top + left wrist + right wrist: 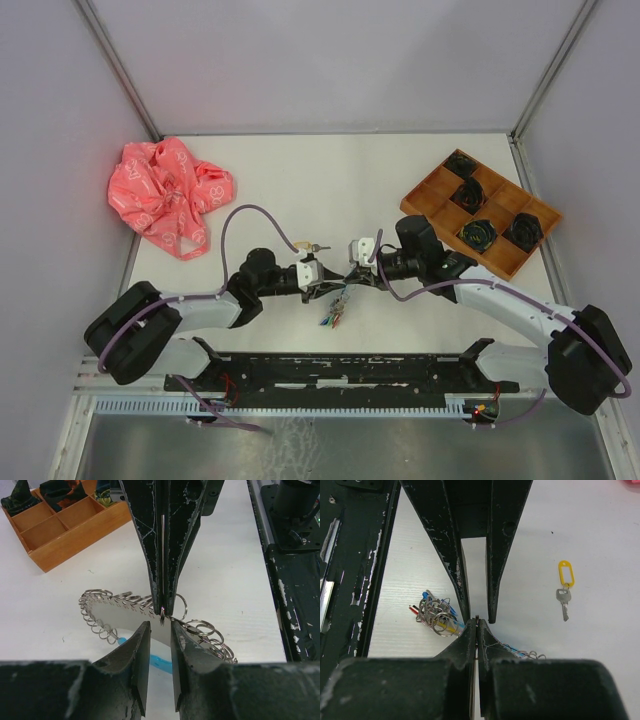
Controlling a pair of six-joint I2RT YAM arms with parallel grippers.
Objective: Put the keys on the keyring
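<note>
Steel keyring bundle (125, 605): sprawled on the white tabletop (50, 630), right at the meeting tips of both hands.
Right hand (476, 624): fingers pressed tight together, and it's nipping one thin ring of the bundle!
Left hand (160, 630): tip to tip with the right hand, fingers a narrow gap apart, gripping nothing.
Yellow-tagged key (564, 594): loose on the tabletop, off the far side of the left hand, apart from the bundle.

A blue key tag (161, 664) is mostly hidden behind the left gripper (159, 629).
</note>
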